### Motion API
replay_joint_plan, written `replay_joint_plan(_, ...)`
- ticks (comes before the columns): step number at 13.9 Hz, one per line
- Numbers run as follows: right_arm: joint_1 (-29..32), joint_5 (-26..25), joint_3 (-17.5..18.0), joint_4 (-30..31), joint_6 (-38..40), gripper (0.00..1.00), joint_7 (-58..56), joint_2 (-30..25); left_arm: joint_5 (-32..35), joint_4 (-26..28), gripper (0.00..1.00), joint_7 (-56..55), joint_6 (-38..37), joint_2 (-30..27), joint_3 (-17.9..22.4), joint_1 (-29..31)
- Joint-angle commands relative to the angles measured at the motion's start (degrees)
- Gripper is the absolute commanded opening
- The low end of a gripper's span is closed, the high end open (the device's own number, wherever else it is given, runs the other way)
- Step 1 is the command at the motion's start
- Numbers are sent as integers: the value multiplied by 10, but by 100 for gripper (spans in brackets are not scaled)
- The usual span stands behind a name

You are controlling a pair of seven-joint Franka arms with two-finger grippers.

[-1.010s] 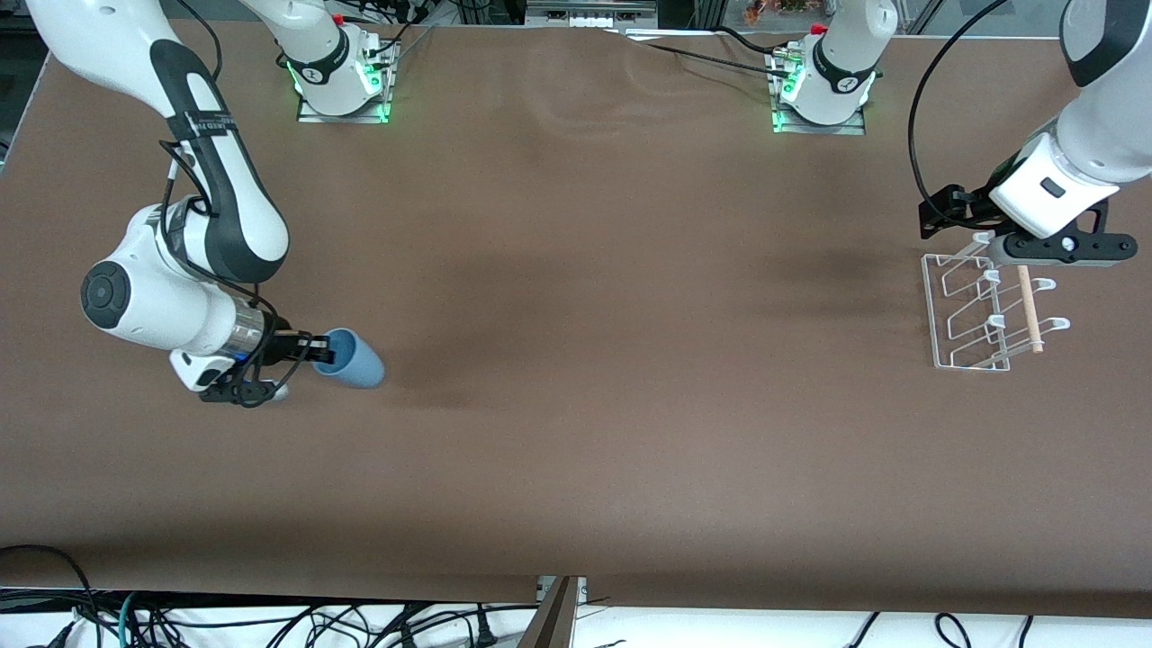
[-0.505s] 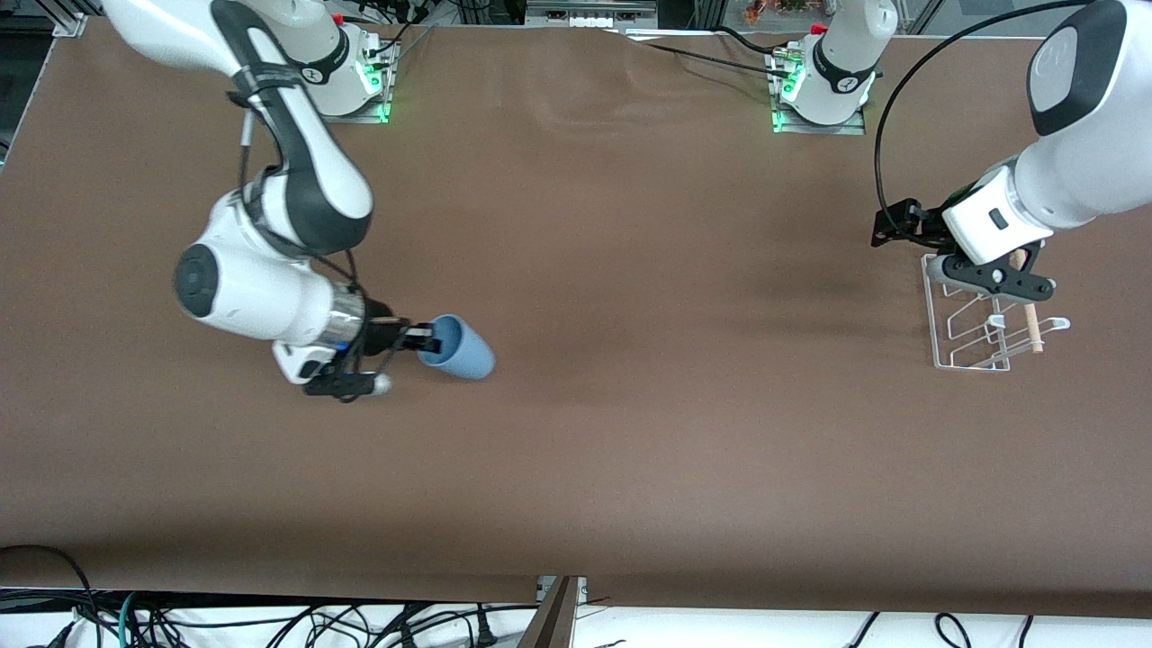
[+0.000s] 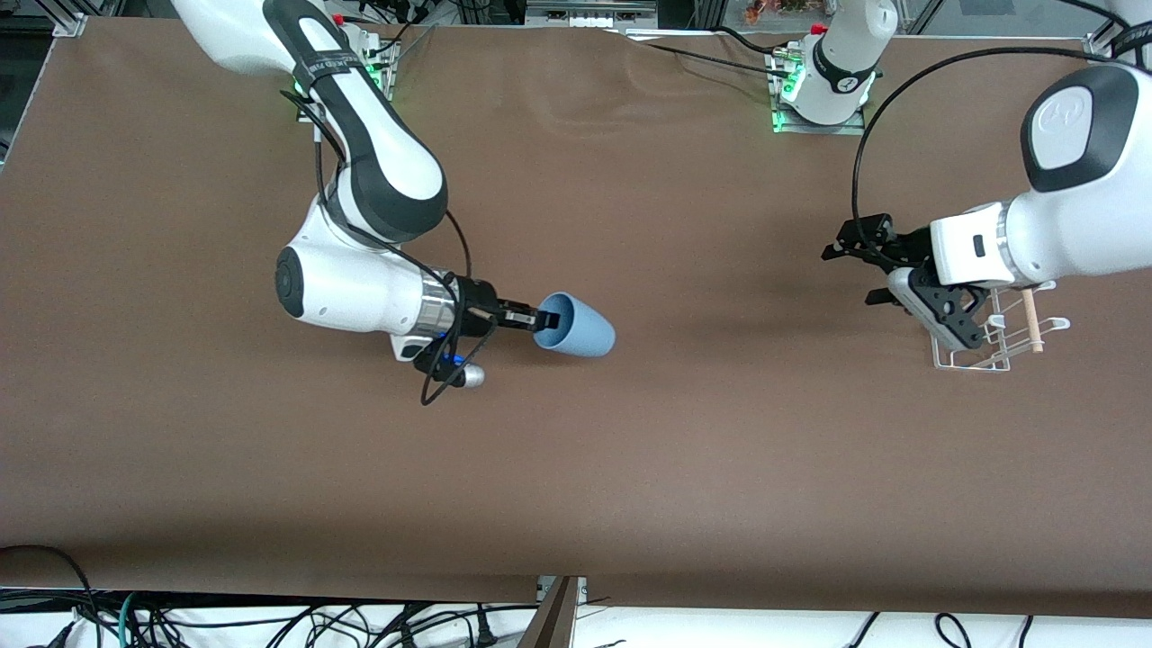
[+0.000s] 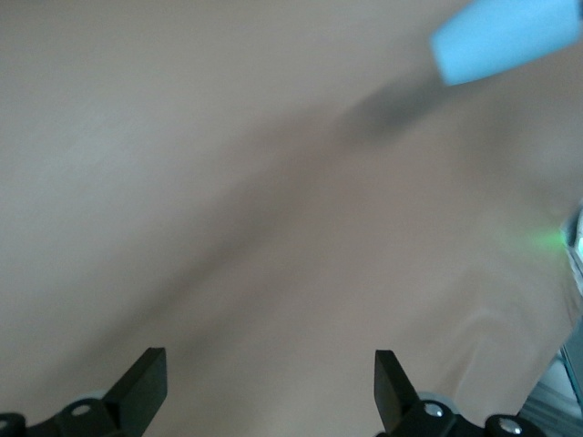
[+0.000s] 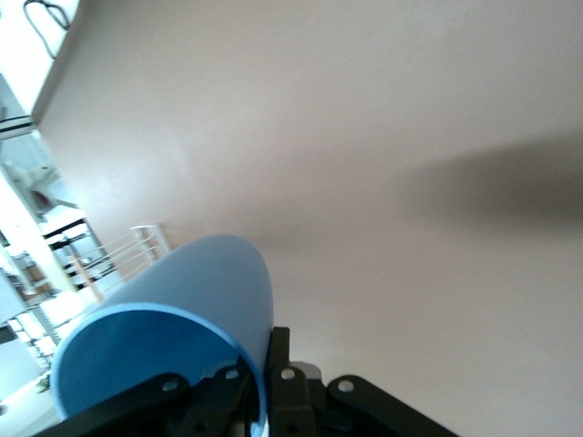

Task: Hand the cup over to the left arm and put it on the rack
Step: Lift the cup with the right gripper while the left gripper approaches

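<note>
**Cup held over mid-counter, wide brown surface between the arms**

The counter [image 3: 684, 468] lies bare and brown out to its edges, with a broad open stretch between the two arms. The right gripper [image 3: 540, 319] hangs over the middle, its jaws pinched on the rim of the cup [image 3: 580, 329], which lies sideways, base pointing toward the left arm's end. There the left gripper [image 3: 850, 261] hovers beside the rack [image 3: 994, 346], jaws spread wide and holding nothing.
</note>
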State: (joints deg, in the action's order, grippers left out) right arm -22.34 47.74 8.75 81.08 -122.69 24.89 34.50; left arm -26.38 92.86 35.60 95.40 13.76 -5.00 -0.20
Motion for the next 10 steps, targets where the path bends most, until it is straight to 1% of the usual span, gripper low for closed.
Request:
replay_joint_plan(1,-36,21,-4,-40,-19,0,58,16,-41,-43,100,103,19,51,0,-5)
replay_joint_plan(3,-59,21,-4,-60,-43,0,110,24,-57,-43,100,170,68,65,-18,-9)
replay_joint_plan(5,-76,25,-3,-78,-55,0,153,33,-68,-42,100,197,114,72,-48,-13)
replay_joint_plan(7,-84,51,-3,-84,-69,0,163,35,-68,-34,100,212,169,72,-84,-21)
replay_joint_plan(9,-96,79,-4,-85,-78,0,165,35,-68,-34,100,262,193,72,-91,-33)
replay_joint_plan(10,-100,82,-4,-85,-88,0,166,35,-68,-34,100,299,194,72,-92,-35)
